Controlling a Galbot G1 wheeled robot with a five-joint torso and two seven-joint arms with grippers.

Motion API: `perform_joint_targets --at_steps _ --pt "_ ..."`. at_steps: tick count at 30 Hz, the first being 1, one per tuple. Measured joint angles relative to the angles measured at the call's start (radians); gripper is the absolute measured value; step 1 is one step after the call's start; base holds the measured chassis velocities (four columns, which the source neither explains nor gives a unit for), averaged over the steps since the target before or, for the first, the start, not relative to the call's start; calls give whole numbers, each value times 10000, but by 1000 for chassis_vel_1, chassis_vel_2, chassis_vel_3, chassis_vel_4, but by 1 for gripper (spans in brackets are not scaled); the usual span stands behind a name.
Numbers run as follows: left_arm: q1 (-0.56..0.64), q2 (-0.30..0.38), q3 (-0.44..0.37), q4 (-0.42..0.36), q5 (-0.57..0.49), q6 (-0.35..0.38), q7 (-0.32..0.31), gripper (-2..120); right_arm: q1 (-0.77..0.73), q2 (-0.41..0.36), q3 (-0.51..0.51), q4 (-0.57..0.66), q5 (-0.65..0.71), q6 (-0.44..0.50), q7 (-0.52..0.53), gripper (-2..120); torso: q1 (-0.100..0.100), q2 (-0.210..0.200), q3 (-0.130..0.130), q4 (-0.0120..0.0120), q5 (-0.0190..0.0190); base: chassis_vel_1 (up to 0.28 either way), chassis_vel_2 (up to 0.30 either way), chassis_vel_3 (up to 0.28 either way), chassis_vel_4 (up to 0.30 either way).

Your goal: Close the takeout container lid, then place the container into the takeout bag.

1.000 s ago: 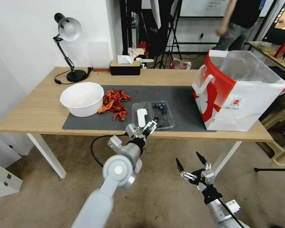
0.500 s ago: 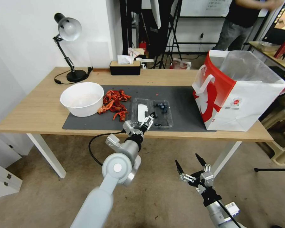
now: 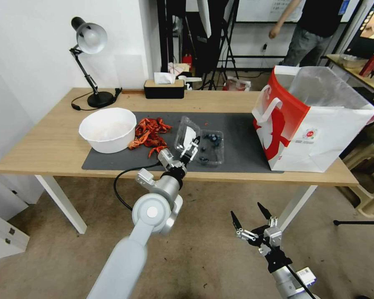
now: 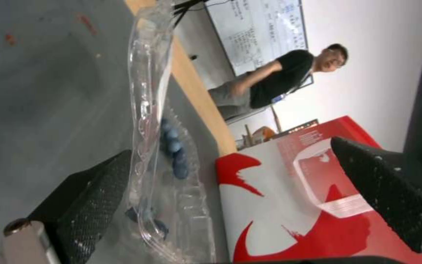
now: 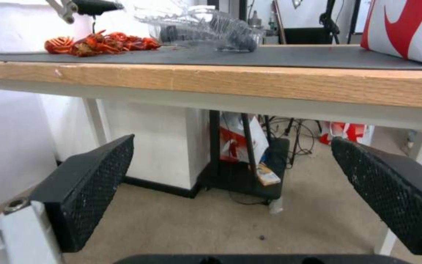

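the small clear plastic clamshell takeout container [image 3: 207, 150] with dark blueberries sits on the dark mat on the wooden counter [image 3: 45, 145]. its clear hinged lid [image 3: 185, 135] with the white label stands roughly half raised, not yet shut. the left end effector [image 3: 192, 148] is spread wide, one finger [image 4: 91, 198] pressed against the lid. bagging is untouched: the boxy white-and-red paper takeout bag [image 3: 316, 128] waits well apart. red crayfish shells [image 3: 149, 133] and a round white bowl [image 3: 108, 128] lie beside, not blocking. the right end effector [image 3: 253, 216] hangs wide open below the counter.
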Motion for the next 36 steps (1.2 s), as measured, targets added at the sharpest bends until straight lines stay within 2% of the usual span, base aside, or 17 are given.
perform_joint_targets --at_steps 8,20,36 --pt "-180 119 17 264 124 76 985 100 14 -51 35 0 0 2 28 100 0 0 0 0 -1 0 0 0 0" --pt "-306 211 35 575 265 92 1656 100 106 -77 38 -121 -20 2 47 100 0 0 -1 0 0 0 0 0 0" --pt "-728 634 420 1172 800 253 3353 100 73 -96 116 -183 -68 128 50 100 0 0 -1 -1 -1 0 0 0 0"
